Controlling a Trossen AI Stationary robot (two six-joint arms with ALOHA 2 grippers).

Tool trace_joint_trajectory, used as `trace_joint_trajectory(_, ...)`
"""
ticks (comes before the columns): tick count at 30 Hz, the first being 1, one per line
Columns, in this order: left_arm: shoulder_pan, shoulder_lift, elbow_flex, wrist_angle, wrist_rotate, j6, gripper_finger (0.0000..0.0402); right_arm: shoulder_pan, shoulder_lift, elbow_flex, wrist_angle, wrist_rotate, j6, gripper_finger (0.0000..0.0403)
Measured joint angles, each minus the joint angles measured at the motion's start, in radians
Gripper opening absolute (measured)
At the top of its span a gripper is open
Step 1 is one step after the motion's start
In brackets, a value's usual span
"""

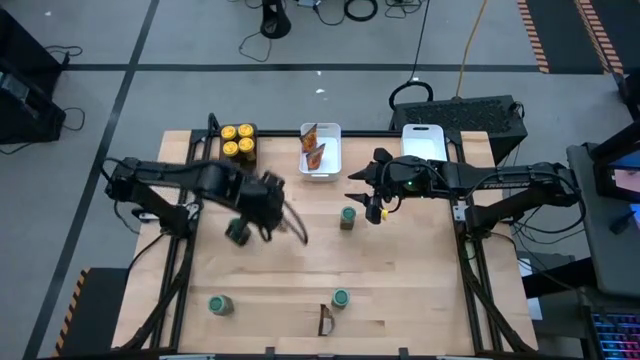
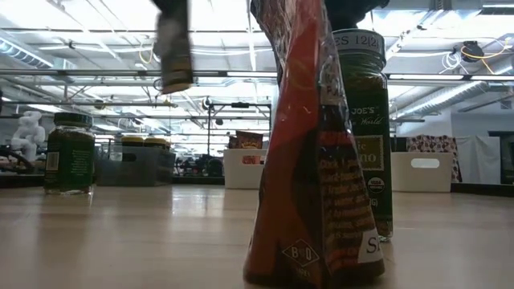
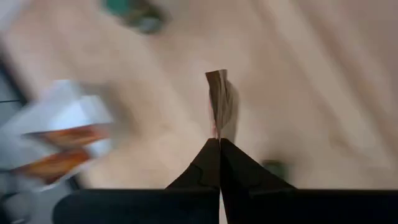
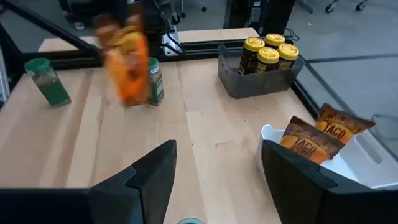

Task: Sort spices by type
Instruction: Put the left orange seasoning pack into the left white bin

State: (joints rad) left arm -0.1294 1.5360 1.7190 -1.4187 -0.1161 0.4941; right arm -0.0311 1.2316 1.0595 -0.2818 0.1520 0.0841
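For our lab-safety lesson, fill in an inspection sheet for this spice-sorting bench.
Surface: wooden table.
Job's things: four yellow-lid jars in the dark tray; two bagged packets in a white tray; four green-lid jars and one standing packet loose.
Clutter: nothing seen.
Grippers: left gripper shut on a held packet; right gripper open, by a green-lid jar.
Cables: floor cables beyond the table.
Surroundings: second white tray; grey floor.

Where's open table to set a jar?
Right front corner is bare wood, bordered by the front green jar and standing packet. Right white tray is empty. Crowded mid-table: right gripper, open, beside the middle green jar; left gripper holding a packet.
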Motion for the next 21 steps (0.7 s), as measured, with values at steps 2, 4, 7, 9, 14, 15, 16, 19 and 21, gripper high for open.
trace_joint_trajectory(2, 0.060, 0.000, 0.021, 0.023, -0.045, 0.070, 0.0001, 0.000, 0.000, 0.000, 0.000, 0.000, 0.033, 0.0219)
trace_joint_trajectory(4, 0.117, 0.000, 0.027, 0.063, -0.085, 0.150, 0.0001, 0.000, 0.000, 0.000, 0.000, 0.000, 0.064, 0.0219)
trace_joint_trajectory(7, 0.190, 0.000, 0.028, 0.130, -0.146, 0.325, 0.0000, 0.001, 0.000, 0.000, 0.000, -0.015, 0.106, 0.0219)
trace_joint_trajectory(9, 0.236, 0.006, 0.028, 0.179, -0.188, 0.481, 0.0000, 0.001, 0.000, 0.000, -0.001, -0.028, 0.128, 0.0219)
trace_joint_trajectory(14, 0.322, 0.032, 0.028, 0.361, -0.247, 0.768, 0.0000, 0.014, 0.000, 0.000, -0.001, -0.026, 0.166, 0.0219)
trace_joint_trajectory(15, 0.334, 0.037, 0.028, 0.402, -0.251, 0.795, 0.0000, 0.016, 0.000, 0.000, -0.001, -0.027, 0.166, 0.0219)
trace_joint_trajectory(16, 0.345, 0.045, 0.028, 0.438, -0.253, 0.818, 0.0000, 0.020, 0.000, 0.000, -0.001, -0.026, 0.171, 0.0219)
trace_joint_trajectory(19, 0.373, 0.078, 0.028, 0.527, -0.247, 0.886, 0.0000, 0.021, 0.000, 0.000, -0.001, -0.023, 0.206, 0.0219)
trace_joint_trajectory(21, 0.386, 0.103, 0.028, 0.554, -0.226, 0.933, 0.0000, 0.021, 0.000, 0.000, -0.003, -0.023, 0.235, 0.0219)
